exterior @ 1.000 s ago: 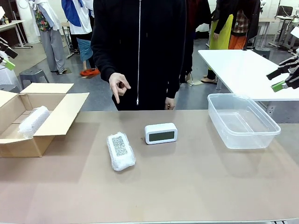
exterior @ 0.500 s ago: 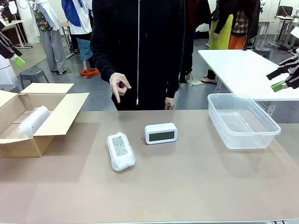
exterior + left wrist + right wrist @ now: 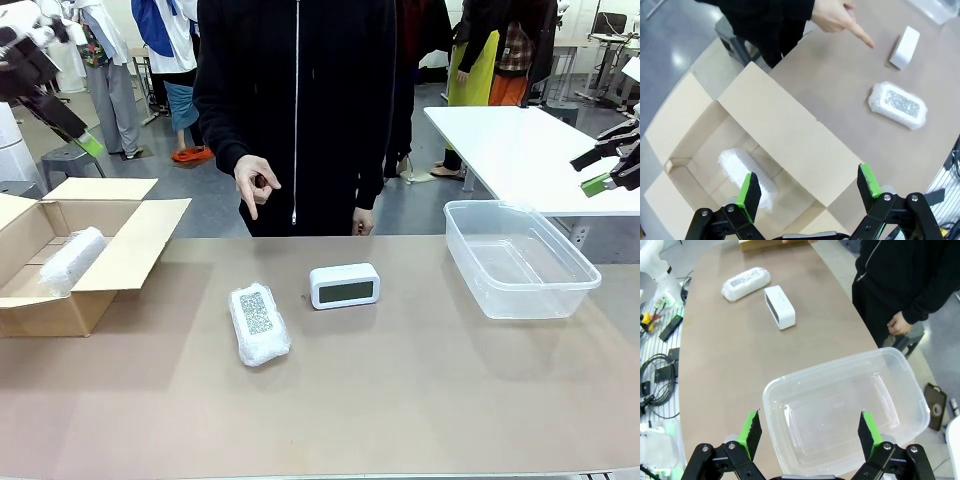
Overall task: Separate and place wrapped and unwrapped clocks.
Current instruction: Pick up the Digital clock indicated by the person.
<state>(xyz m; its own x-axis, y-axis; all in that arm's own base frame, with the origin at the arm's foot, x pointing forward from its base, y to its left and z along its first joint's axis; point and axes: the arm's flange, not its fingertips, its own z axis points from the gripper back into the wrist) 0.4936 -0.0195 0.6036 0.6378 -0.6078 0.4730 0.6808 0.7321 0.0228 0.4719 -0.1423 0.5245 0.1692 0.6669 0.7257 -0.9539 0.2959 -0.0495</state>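
Note:
One bubble-wrapped bundle (image 3: 259, 323) (image 3: 897, 105) (image 3: 745, 283) lies on the brown table, its speckled grey face up. A second wrapped bundle (image 3: 70, 260) (image 3: 747, 177) rests inside the open cardboard box (image 3: 130, 250) (image 3: 785, 135). The bare white clock (image 3: 344, 286) (image 3: 904, 47) (image 3: 779, 307) stands mid-table, screen toward me. My left gripper (image 3: 85, 140) (image 3: 807, 187) hangs open high above the box, holding nothing. My right gripper (image 3: 588, 172) (image 3: 810, 427) hovers open and empty over the clear plastic tub (image 3: 545, 302) (image 3: 771, 390).
The person stands at the far edge, one hand (image 3: 255, 185) (image 3: 840, 20) pointing down toward the table near the wrapped bundle. Cables and tools (image 3: 662, 370) lie beside the table in the right wrist view. A white table (image 3: 520, 150) stands behind the tub.
My left gripper has swung rightward at the upper left, from beyond the box's far-left side to above it. The right gripper, the clocks and the person's hand have stayed put.

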